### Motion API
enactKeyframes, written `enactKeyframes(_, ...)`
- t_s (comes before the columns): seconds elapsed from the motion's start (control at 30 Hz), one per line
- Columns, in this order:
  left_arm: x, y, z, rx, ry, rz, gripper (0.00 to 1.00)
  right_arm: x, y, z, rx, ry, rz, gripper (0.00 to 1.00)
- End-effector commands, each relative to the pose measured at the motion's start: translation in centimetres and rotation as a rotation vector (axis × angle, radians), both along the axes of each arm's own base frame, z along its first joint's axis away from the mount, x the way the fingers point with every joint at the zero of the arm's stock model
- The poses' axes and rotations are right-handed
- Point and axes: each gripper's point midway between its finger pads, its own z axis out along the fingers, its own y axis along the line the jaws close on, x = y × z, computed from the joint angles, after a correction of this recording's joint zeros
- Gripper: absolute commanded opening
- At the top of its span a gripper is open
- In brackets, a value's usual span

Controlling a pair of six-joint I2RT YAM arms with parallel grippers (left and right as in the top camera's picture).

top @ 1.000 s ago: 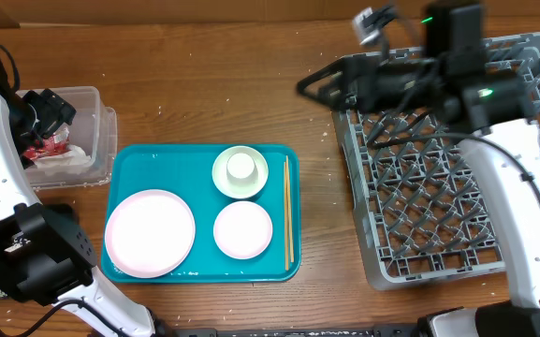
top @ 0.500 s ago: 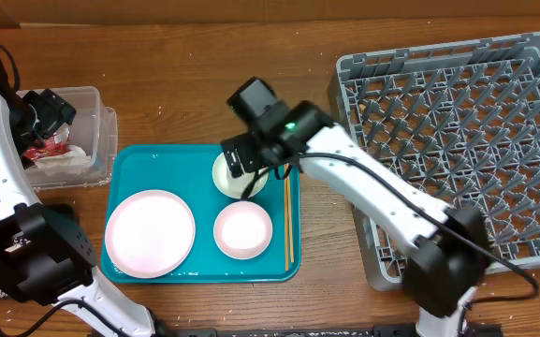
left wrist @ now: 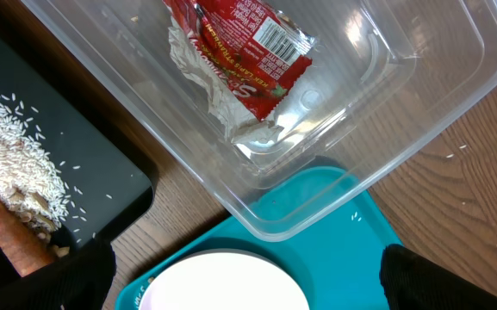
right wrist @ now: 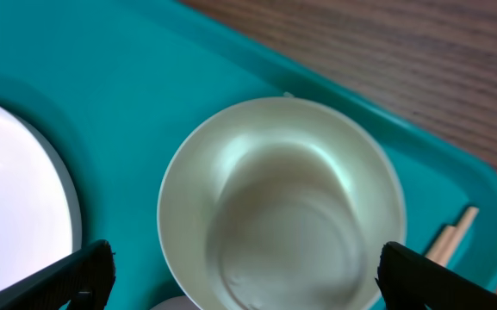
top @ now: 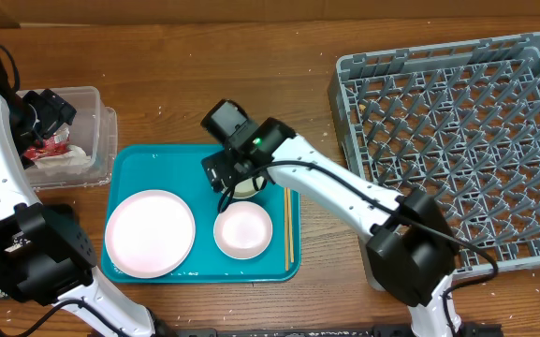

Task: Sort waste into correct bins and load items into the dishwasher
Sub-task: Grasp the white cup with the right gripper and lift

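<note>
Right gripper [top: 236,178] swung from grey plastic dish rack [top: 344,70], frame right, to centre; jaws spread wide, empty, straddling round white bowl [right wrist: 281,202] for pickup

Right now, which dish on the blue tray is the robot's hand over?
The white bowl at the back of the teal tray, beside the chopsticks. The right gripper hangs over it; the pink plate and pinkish bowl sit nearer the front.

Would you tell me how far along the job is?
Done: sauce packet and napkin in the clear tub, rice and carrot on the black tray. In hand: open right claw over the white bowl. To do: plate, pinkish bowl, chopsticks; rack empty.
</note>
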Motion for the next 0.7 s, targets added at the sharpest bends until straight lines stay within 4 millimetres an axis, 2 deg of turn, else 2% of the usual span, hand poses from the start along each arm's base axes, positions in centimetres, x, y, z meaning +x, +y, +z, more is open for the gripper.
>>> enactKeyframes(0.0,-0.1,0.0,0.0,0.004,0.004,-0.001,1.00,0.3,0.1,-0.4,-0.029,-0.028,-0.008,1.00)
enactKeyframes(0.2,0.0,0.0,0.0,0.004,0.004,-0.001,1.00,0.6,-1.1,-1.6,-0.096,-0.062,-0.030,1.00)
enactKeyframes(0.33,0.0,0.0,0.0,0.004,0.004,-0.001,1.00,0.3,-1.5,-3.2,-0.131,-0.033,-0.027,0.94)
enactKeyframes(0.4,0.0,0.0,0.0,0.004,0.004,-0.001,1.00,0.2,-1.5,-3.3,-0.135,-0.029,-0.027,0.88)
enactKeyframes(0.5,-0.1,0.0,0.0,0.004,0.004,-0.001,1.00,0.1,-1.6,-3.2,-0.140,-0.022,-0.028,0.64)
enactKeyframes(0.6,0.0,0.0,0.0,0.004,0.004,-0.001,1.00,0.0,-1.7,-2.0,-0.150,-0.014,-0.027,0.57)
enactKeyframes(0.67,-0.1,0.0,0.0,0.004,0.004,-0.001,1.00,0.6,-1.4,1.0,-0.126,-0.035,-0.034,0.54)
